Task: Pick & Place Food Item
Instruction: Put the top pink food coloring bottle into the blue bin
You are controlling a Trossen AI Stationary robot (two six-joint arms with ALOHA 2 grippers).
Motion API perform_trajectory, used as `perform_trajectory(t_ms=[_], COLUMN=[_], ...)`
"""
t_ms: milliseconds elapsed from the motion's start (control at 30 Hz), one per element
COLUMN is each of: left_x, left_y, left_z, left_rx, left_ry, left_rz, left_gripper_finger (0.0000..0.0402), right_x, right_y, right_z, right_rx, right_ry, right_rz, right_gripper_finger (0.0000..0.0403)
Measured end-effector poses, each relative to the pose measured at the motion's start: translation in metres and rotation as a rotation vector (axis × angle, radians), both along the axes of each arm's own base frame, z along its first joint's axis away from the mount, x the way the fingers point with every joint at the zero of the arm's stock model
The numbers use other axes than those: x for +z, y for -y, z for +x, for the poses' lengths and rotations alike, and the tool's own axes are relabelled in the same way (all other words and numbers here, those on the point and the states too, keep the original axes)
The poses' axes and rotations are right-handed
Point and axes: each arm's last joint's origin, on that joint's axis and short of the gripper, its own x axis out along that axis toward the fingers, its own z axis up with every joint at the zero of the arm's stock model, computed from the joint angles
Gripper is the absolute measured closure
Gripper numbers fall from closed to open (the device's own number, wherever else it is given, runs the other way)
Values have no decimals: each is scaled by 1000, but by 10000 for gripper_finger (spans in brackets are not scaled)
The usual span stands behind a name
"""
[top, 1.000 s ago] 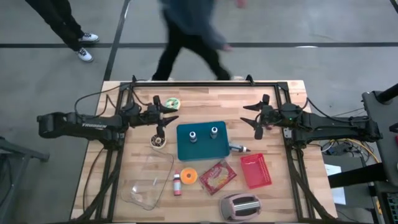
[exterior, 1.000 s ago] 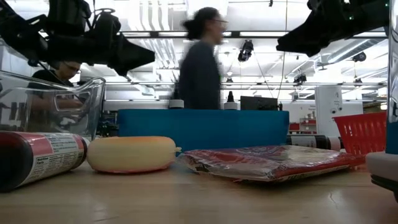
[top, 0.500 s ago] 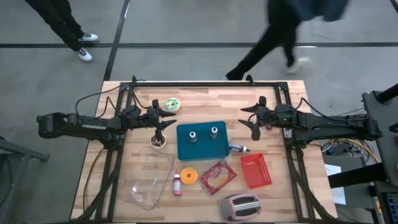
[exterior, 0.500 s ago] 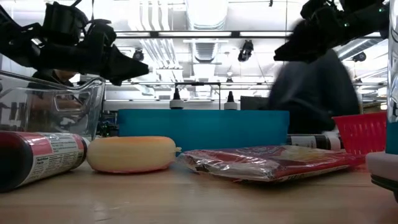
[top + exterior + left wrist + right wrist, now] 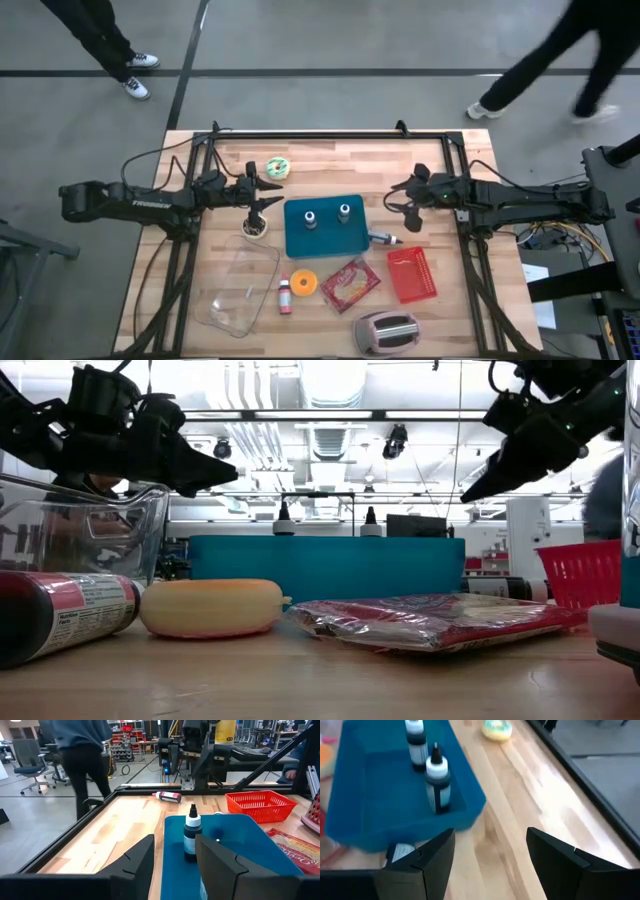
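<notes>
Low view: toaster (image 5: 618, 635) cut off at 3 o'clock edge, bottle (image 5: 60, 615) cut at 9 o'clock. Person (image 5: 560, 60) blurred, head out of frame, high view. Bottle label unreadable.

Grey concrete floor (image 5: 330, 40) surrounds the wooden table (image 5: 330, 160); ceiling strip lights (image 5: 330, 415) glow overhead.

The left dark six-joint arm reaches in from the left side, and its two-finger tool (image 5: 262, 190) hangs above the bench with both fingers spread apart and nothing between them. The right dark arm comes in from the right side, and its tool (image 5: 407, 203) is also held in the air, tilted downward, with fingers wide apart and empty.
</notes>
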Motion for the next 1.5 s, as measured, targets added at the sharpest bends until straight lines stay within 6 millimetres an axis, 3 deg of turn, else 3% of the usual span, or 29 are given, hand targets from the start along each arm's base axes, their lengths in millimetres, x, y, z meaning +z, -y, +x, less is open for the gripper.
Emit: perform_trajectory(t_ms=[567,1133,1500], left_x=[1,4,4], left_y=[-1,-1,-1], left_z=[0,0,0], left_rx=[28,31,30], left_ry=[4,53,55], left_rz=[-13,-136,-132], left_gripper_finger=[257,257,257], right_x=[1,28,30], right_y=[2,9,13], right_z=[0,-8,-7], right_rx=[-153,-423,-505], right_ry=[58,50,98], right_rz=[129,316,202], right_gripper_finger=[182,181,181])
